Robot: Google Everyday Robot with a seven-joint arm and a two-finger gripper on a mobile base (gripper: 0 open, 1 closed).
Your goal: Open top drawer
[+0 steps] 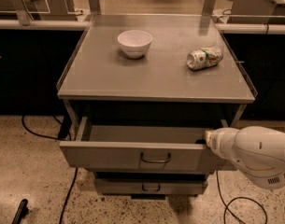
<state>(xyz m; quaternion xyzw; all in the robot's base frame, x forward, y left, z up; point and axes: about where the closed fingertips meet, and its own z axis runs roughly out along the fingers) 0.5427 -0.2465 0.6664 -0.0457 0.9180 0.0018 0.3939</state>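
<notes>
A: Where do we have the top drawer (109, 156)?

B: Under the table (156, 97), toward 6 o'clock in our view. It stands pulled out, and we can see its shallow grey inside. Its dark loop handle (155, 158) sits at the centre of the flat front, with nothing touching it.

A: And the end effector (209, 139)?

B: At 3 o'clock of the drawer, right at the drawer's right-hand upper edge. The bulky white arm (254, 155) runs in from 4 o'clock and covers most of it, so we cannot tell whether it is open, closed or gripping anything.

A: What do we see on the table?

B: A white bowl (134, 43) upright toward 11 o'clock, and a crushed can (204, 58) lying on its side toward 2 o'clock, well apart from the bowl.

A: Below the top drawer?

B: A narrower grey drawer (150, 186) at 6 o'clock, sticking out only a little. A black cable (67, 197) trails over the speckled floor (34, 181) at 8 o'clock.
</notes>
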